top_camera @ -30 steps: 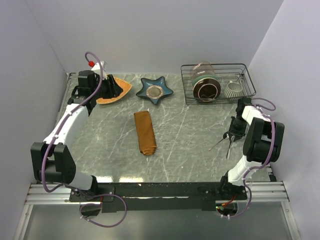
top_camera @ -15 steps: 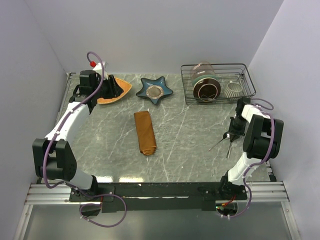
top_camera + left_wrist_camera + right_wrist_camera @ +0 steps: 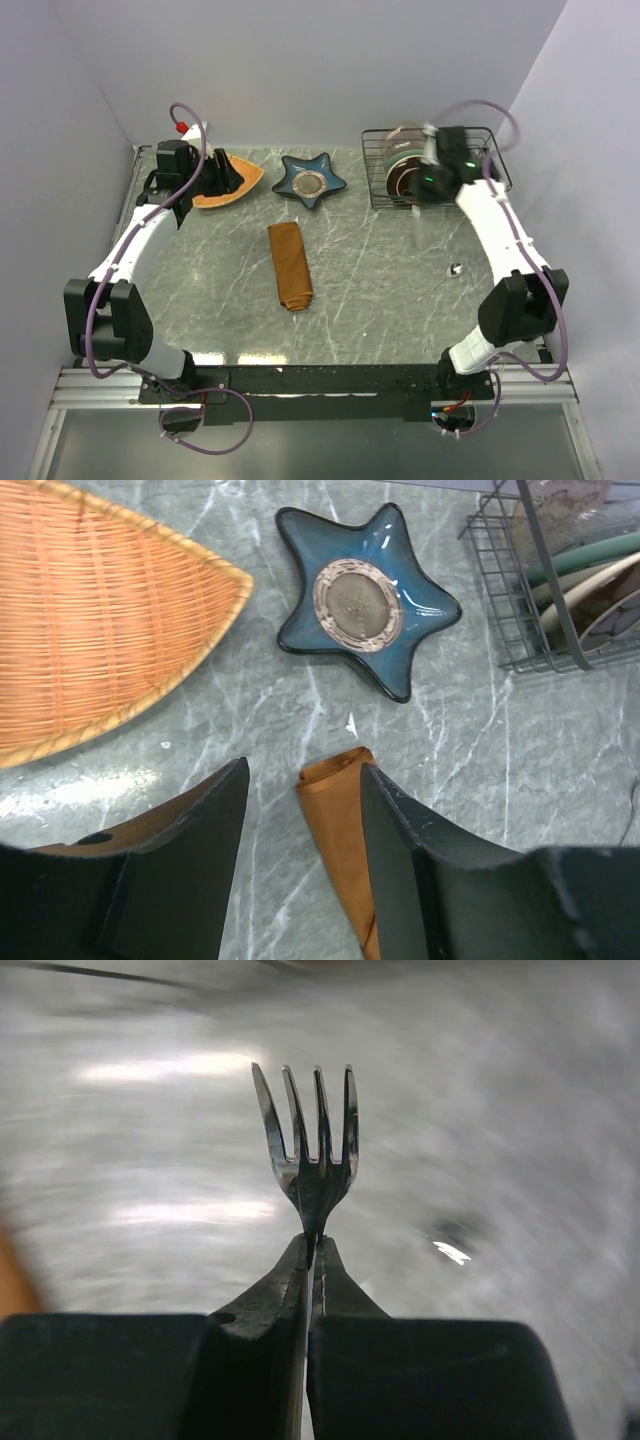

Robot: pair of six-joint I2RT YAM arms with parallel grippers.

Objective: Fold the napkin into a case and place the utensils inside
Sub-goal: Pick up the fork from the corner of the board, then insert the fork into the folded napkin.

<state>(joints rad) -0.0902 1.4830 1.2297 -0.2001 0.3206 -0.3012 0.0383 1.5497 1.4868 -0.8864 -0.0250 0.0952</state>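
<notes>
Your right claw (image 3: 312,1245) is pinched tight on the fork (image 3: 312,1150) at its neck, tines pointing out ahead. It's up off the worktop (image 3: 370,310), in front of the wire rack (image 3: 378,165) at the far right corner. Spoon (image 3: 440,282) lies alone near the right edge. Your left claw (image 3: 302,772) is partway apart and holds nothing, at the far left corner by the woven plate (image 3: 90,630). Napkin (image 3: 290,265) lies folded into a narrow strip, left of the worktop's centre.
</notes>
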